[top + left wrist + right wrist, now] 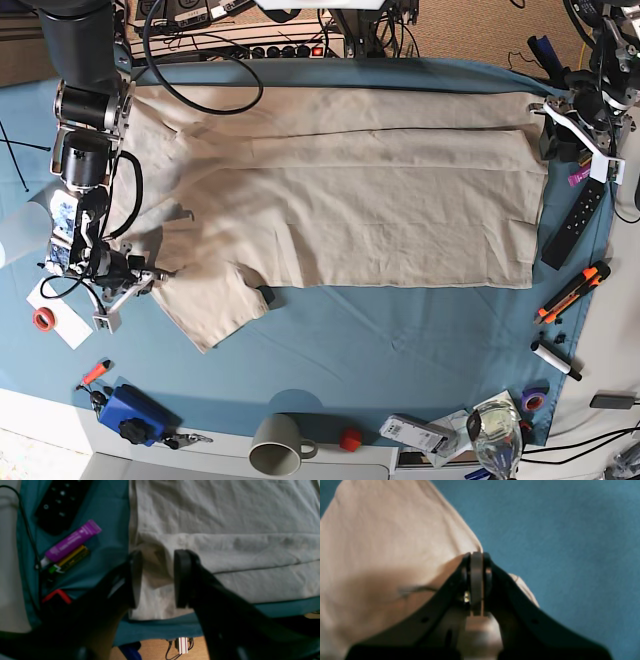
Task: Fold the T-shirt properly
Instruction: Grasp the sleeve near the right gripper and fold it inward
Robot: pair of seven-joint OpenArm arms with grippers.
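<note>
Base view showed the T-shirt [350,190] spread flat across the blue table cloth [360,350], its beige cotton soft and creased, one sleeve lying toward the near edge. The right gripper [477,575] had its jaws clenched on the cloth beside that sleeve; so thin a pinch looked liable to slip, or to drag the layers askew. The left gripper [156,578] hung released over the hem corner, near a purple tube [72,541] and a remote [60,503] it might snag.
</note>
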